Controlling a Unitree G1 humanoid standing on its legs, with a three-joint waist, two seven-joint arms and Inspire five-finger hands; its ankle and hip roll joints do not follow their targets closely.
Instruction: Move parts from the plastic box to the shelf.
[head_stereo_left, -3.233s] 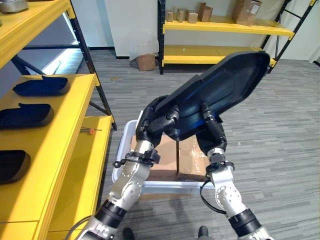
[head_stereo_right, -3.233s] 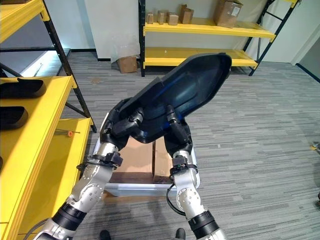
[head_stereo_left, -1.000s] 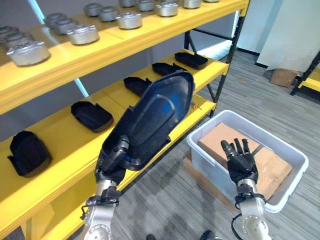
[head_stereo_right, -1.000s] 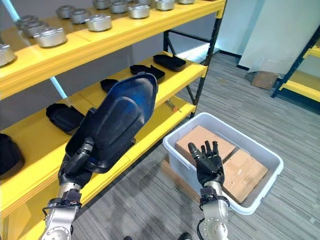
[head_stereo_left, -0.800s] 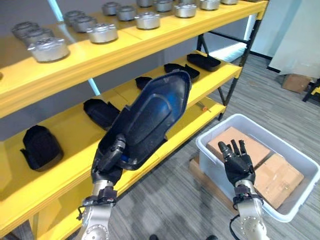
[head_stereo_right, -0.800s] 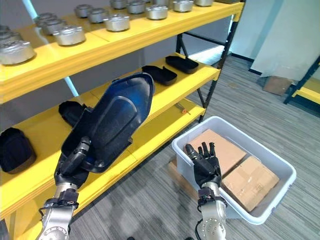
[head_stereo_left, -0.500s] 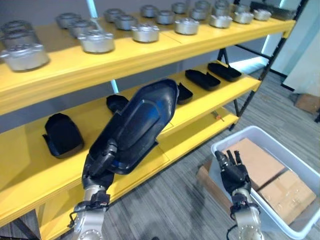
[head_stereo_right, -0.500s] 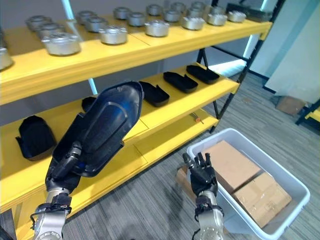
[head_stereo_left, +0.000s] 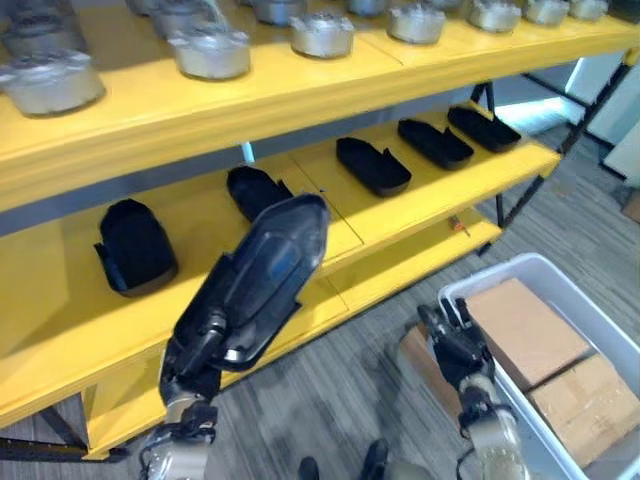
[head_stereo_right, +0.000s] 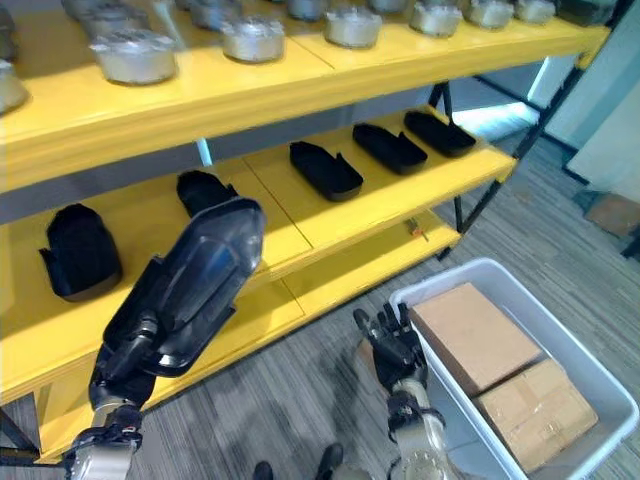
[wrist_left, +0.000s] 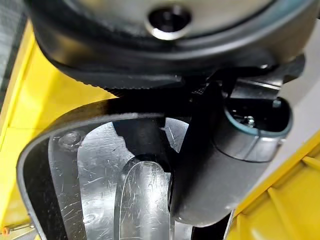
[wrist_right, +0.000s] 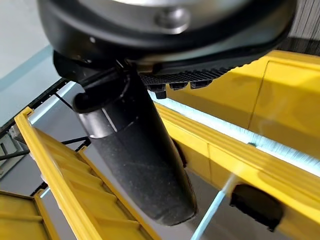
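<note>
Warehouse (yellow racking (head_stereo_left: 420, 190), stocked parts)

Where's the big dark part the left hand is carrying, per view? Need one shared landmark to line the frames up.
Left eye view: dark part lower left of centre, gripped at its lower end by the left hand.
Right eye view: further left, before the middle shelf.
Left wrist view: its scratched inner face, close up.
Right wrist view: not in it.
Shared landmark: the white plastic box, lower right in both eye views.

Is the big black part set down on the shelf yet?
No. The left hand grips the black part, held tilted in the air before the shelf.
</note>
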